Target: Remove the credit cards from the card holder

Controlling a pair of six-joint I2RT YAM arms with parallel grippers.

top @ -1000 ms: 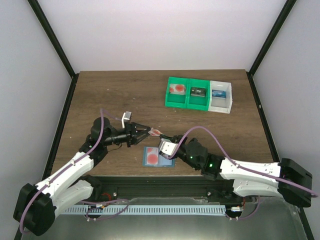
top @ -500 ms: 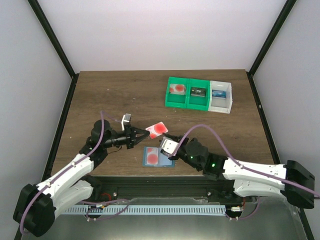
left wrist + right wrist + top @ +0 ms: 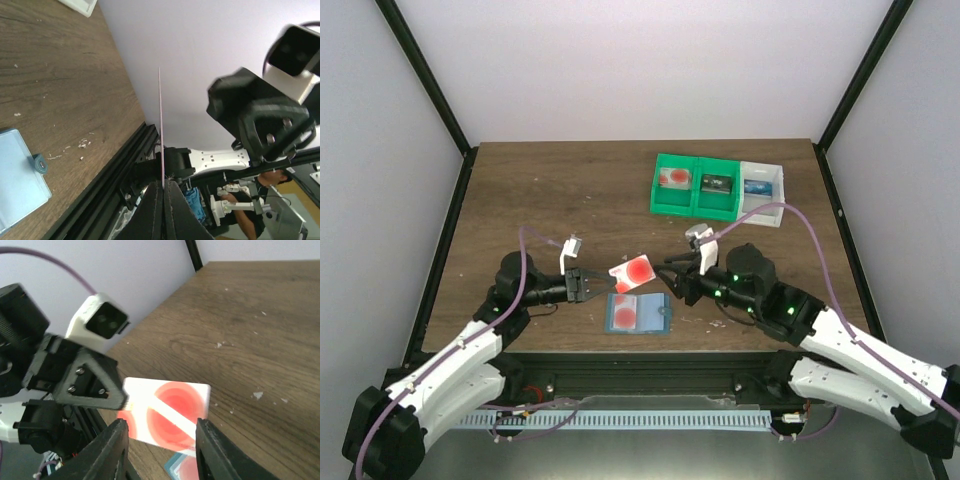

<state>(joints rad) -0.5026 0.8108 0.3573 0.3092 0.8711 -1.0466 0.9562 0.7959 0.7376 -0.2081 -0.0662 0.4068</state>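
Top view:
- left hand (image 3: 594, 285) is clamped on the left edge of a credit card (image 3: 633, 271)
- card is white with a red print, face up, held off the desk (image 3: 540, 190), just behind the card holder (image 3: 638, 314)
- holder lies open and flat near the front edge of the desk, between the two arms
- second card (image 3: 623, 315) with a red print sits in the holder's left panel
- right hand (image 3: 670, 278) is just right of the held card, fingers apart; I see no contact with it
- bins (image 3: 718, 187) sit at back right, well apart from all this: two green compartments and one white, something in each

Left wrist:
- fingers (image 3: 150, 217) are pinched together on the credit card (image 3: 161, 130), which shows edge-on as a thin line sticking straight out
- a corner of the card holder (image 3: 17, 175) shows at lower left on the desk (image 3: 60, 75)
- the other arm's wrist camera (image 3: 295, 50) is beyond

Right wrist:
- fingers (image 3: 114, 450) stand wide, nothing between them
- credit card (image 3: 167, 412) hangs beyond the gap, above the desk (image 3: 250, 315)
- left hand (image 3: 122, 400) is gripping the card's left edge
- a sliver of the card holder (image 3: 182, 469) shows below the card
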